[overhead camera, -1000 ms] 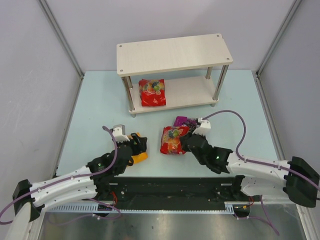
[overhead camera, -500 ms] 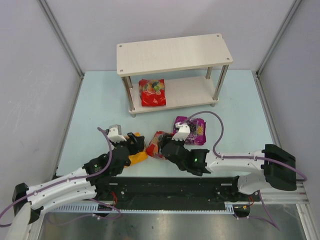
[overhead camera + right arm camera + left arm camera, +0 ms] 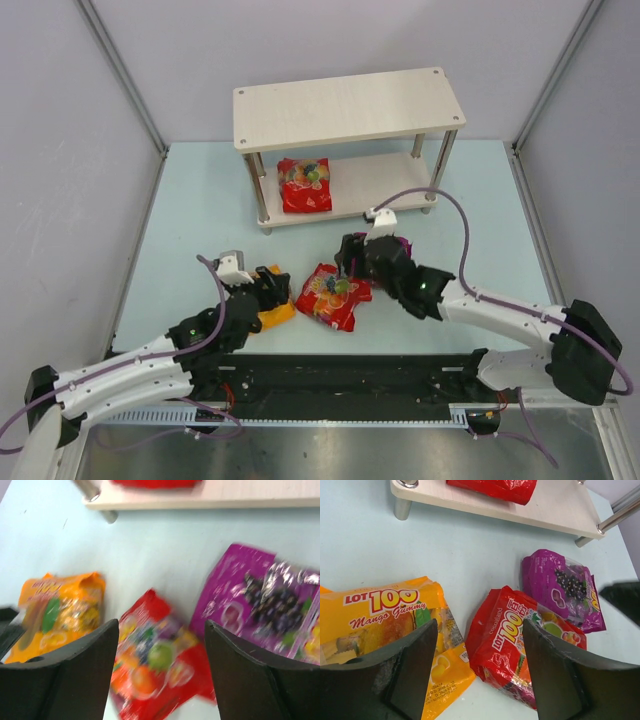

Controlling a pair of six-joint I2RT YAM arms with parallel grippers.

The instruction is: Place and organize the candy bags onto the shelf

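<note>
One red candy bag (image 3: 305, 185) lies on the lower board of the pale wood shelf (image 3: 350, 105). A second red bag (image 3: 333, 295) lies flat on the table between the arms. An orange-yellow bag (image 3: 277, 312) lies just left of it, partly under my left gripper (image 3: 278, 290). That gripper is open and empty, hovering over the gap between the orange bag (image 3: 385, 625) and the red bag (image 3: 520, 640). My right gripper (image 3: 347, 265) is open above the red bag (image 3: 155, 665), holding nothing. The purple bag (image 3: 260, 595) lies beside it, mostly hidden under the right arm in the top view.
The shelf stands at the back centre of the pale blue table (image 3: 200, 220), with grey walls on three sides. Its metal posts (image 3: 262, 195) stand at the corners. The lower board (image 3: 560, 505) is bare to the right of the red bag. A black rail (image 3: 340, 380) runs along the near edge.
My right gripper carried the red bag left toward the orange bag, opened and let it drop on the table, then drew back toward the purple bag. The left arm has barely moved.
</note>
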